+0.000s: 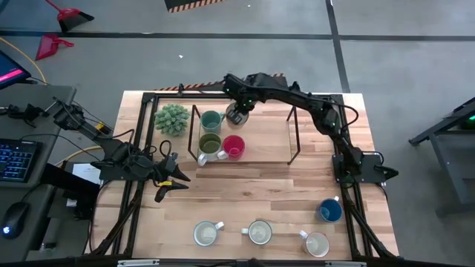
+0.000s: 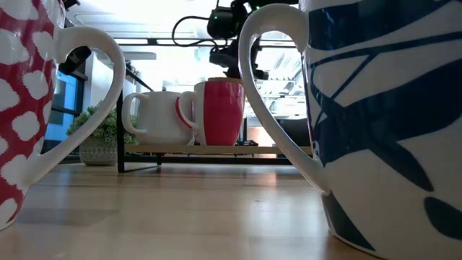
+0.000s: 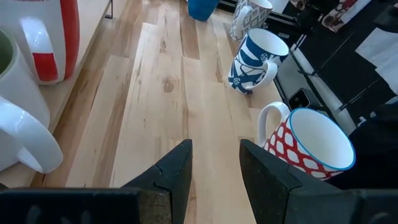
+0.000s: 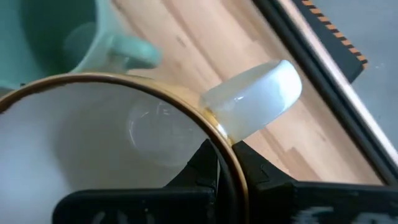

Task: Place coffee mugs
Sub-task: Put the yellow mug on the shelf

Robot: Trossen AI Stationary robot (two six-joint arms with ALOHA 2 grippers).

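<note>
White gold-rimmed mug (image 4: 124,155) is clamped at its rim by the right gripper (image 1: 237,113), fingers pinched on the wall beside the handle; it hangs over the low wooden shelf (image 1: 267,137) at the tabletop's (image 1: 245,193) far side, just beside the teal mug (image 1: 211,120). On the same shelf: olive-green mug (image 1: 211,143) and red mug (image 1: 234,146), touching or nearly so. Blue mug (image 1: 330,211) sits near the right edge. Three pale mugs line the near edge: one (image 1: 205,233), a second (image 1: 260,233), a third (image 1: 317,243). Potted plant (image 1: 171,119) stands left of the shelf. Left gripper (image 1: 165,185) hovers at the left edge, fingers (image 3: 177,171) apart, nothing between them.
</note>
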